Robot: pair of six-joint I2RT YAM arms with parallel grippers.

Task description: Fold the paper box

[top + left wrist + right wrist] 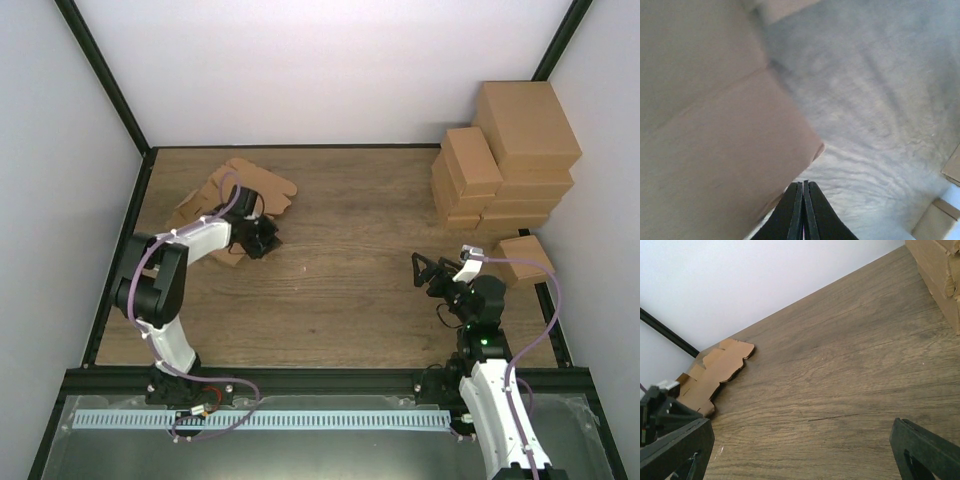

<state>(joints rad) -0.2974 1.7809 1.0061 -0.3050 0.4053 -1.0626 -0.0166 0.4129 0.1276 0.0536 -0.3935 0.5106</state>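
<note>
L arm is reaching to far-left of bench (pixel 340 300), working over the pile of cardboard blanks (pixel 262 183).
L fingers (pixel 803 187) are clenched tight, pads together, nothing showing betw. them, so not grasping anything.

Paper box (pixel 715 165) is showing as a flat brown sheet w/ one crease, filling the left half of L wrist view. Its free corner is sitting just above the fingertips and its edge is running down just beside them. Top view isn't telling whether this sheet is lying loose or is the top of the pile, since the arm is hiding that spot.

R fingers (pixel 432 274) are hanging spread wide over bare bench at near-right, holding nothing, well apart from the sheet. Brown cartons (pixel 510 150) are sitting stacked far-right, not in play.

Step in hand, my read: getting one sheet free and out to mid-bench; no fold started.
- Closed tip is serving as a wedge, so it should be going under the free corner only, low and shallow, lifting one sheet, not two.
- Then opening, taking the edge near the crease, pinching, dragging toward centre.
- Risks: thin card is likely bending off-line if pinched at a flap, and the pile may be sliding along w/ it.
- R arm should be pinning the sheet before any folding.
</note>
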